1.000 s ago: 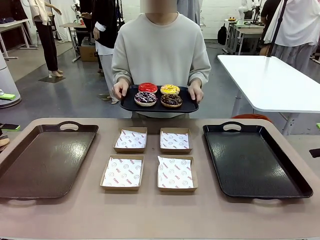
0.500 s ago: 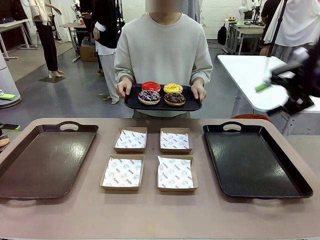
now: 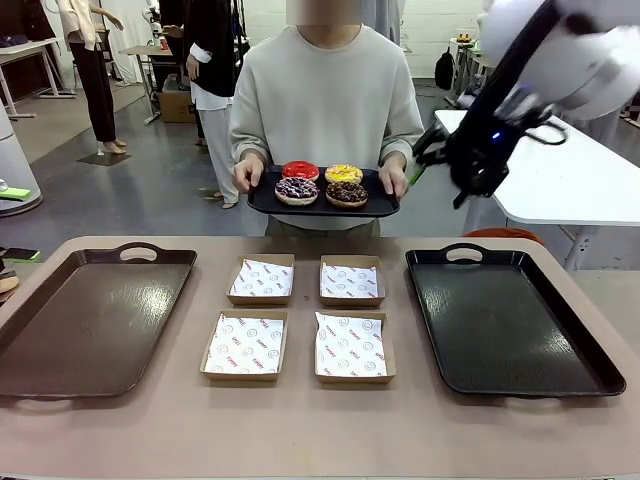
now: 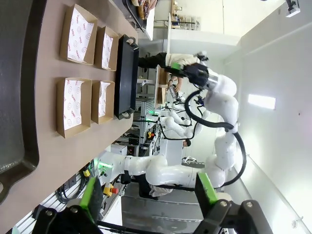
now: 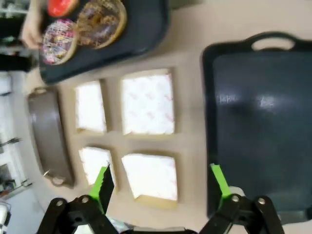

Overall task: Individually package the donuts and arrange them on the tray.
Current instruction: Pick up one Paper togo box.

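Donuts [image 3: 321, 184], 4 pcs, packed close on a small tray [image 3: 384, 208] the person holds beyond the far bench edge. Right end effector [image 3: 425, 160] hangs just beside it; it and left end effector [image 4: 148, 187] are released, empty: approach one donut from above, grip lightly, avoid person's hand [image 3: 393, 182]. Around: 4 paper-lined boxes [image 3: 245, 345] mid-bench btwn brown tray [image 3: 90, 315] and black tray [image 3: 505, 330].

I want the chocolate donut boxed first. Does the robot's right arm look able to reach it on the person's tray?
Probably yes: the right hand is open, raised near the held tray, and the chocolate donut sits uncovered at its near corner. The person's hand on that edge is close.
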Tool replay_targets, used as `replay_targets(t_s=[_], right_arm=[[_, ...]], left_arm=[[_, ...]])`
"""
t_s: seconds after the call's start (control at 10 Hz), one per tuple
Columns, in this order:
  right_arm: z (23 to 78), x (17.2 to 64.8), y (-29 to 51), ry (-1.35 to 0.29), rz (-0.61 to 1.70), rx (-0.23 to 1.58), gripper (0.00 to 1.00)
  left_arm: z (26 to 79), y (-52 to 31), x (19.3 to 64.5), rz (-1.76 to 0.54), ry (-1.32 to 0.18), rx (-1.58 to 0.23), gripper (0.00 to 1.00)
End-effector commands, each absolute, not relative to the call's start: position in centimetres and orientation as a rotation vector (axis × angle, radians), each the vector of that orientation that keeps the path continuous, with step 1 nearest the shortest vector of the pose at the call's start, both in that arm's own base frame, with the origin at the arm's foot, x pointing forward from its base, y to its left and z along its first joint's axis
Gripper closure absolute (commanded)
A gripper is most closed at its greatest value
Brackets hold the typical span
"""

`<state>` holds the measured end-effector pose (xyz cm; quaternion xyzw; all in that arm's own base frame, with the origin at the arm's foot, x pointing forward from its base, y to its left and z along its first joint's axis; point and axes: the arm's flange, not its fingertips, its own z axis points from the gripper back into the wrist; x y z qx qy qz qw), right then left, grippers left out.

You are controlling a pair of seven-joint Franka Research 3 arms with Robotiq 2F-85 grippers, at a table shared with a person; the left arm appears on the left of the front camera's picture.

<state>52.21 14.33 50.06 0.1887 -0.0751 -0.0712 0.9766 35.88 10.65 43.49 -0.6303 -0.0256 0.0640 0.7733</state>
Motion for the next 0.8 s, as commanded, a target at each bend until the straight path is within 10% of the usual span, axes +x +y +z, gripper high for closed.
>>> replay_targets(t_s=[0.0,0.7], right_arm=[[47.2,55.1,17.6,-0.095,-0.15,0.27,0.0],[37.6,54.2,23.7,0.018,-0.03,0.195,0.0]], left_arm=[[43.7,10.7,35.8,0.137,-0.058,-1.377,0.0],[43.7,10.7,35.8,0.137,-0.058,-1.377,0.0]])
